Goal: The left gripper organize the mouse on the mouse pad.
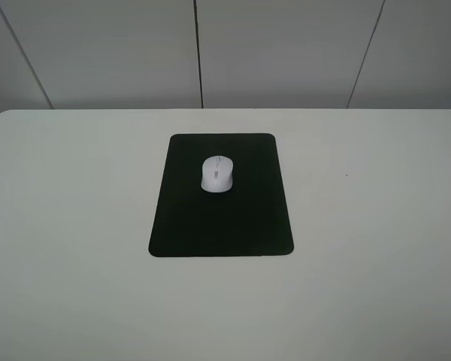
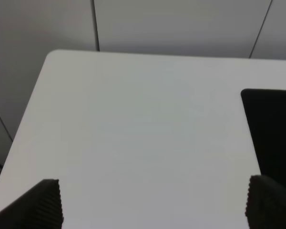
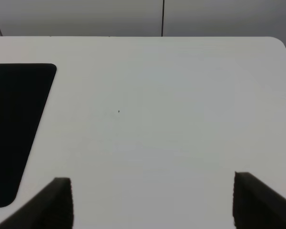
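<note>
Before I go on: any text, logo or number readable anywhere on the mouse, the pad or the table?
None readable.
Mouse: plain white top, no logo or label visible.
Mouse pad: plain black, no print.
Table: bare white; one tiny dark speck, not a character.

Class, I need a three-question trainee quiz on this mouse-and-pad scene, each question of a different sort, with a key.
1. True or false: the mouse lies on the mouse pad.
2. Multiple choice: in the high view, the mouse sits A) toward the pad's far edge, B) at its near edge, C) off the pad.
3. Fill in: the left pincer and right pincer are both ____, holding nothing above the table.

Key: 1 true; 2 A; 3 open.
</note>
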You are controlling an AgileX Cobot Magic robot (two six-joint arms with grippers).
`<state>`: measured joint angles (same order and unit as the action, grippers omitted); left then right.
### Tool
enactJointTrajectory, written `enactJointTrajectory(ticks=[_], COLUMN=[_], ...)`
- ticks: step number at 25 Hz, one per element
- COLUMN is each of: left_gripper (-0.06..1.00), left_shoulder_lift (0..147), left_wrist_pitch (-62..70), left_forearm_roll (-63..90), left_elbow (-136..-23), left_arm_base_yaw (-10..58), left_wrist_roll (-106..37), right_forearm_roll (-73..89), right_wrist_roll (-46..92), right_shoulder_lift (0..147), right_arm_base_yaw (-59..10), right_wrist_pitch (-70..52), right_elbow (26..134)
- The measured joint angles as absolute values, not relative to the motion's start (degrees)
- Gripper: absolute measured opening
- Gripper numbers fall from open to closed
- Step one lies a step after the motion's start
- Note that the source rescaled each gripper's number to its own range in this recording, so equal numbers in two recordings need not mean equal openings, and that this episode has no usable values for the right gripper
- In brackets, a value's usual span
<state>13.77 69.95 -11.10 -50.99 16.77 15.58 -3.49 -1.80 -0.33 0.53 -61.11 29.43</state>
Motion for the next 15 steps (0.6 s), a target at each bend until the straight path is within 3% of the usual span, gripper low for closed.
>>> enactJointTrajectory(ticks=[15], left_gripper=[1.0], left_shoulder_lift=[-0.5], left_wrist_pitch=[70.2], left_forearm_roll=[-12.1], left_elbow=[-51.0], left_arm_base_yaw=[16.8], left_wrist_roll=[6.5], right_forearm_roll=[-3.5], right_wrist_roll=[-1.8], right_shoulder_lift=[-0.3], right_arm_base_yaw=[0.5], right_wrist_pitch=[-61.1], right_elbow=[29.4])
